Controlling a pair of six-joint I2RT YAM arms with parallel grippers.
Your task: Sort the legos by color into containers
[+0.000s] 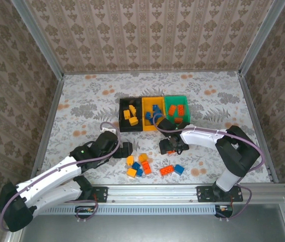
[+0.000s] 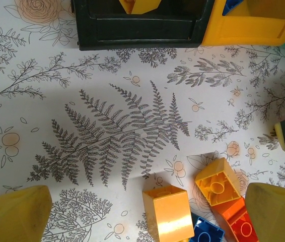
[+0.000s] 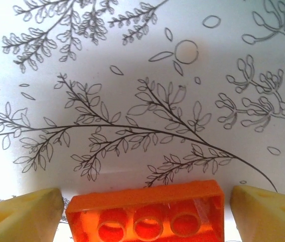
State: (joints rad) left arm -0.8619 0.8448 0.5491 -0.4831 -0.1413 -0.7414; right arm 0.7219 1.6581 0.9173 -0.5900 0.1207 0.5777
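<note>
Red-orange lego (image 3: 145,216) is lying between the right gripper's (image 1: 173,147) open, almost-touching jaws, just before the containers (image 1: 131,129) toward the table's (image 1: 82,96) near edge; probably light, rigid, slick, inviting flat-side pinching. Left gripper (image 1: 127,149) is gaping wide.

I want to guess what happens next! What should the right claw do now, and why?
Probably squeeze the right gripper shut. An orange brick lies right between its fingers, with a thin gap showing on each side, so it looks lined up but not yet gripped.
</note>
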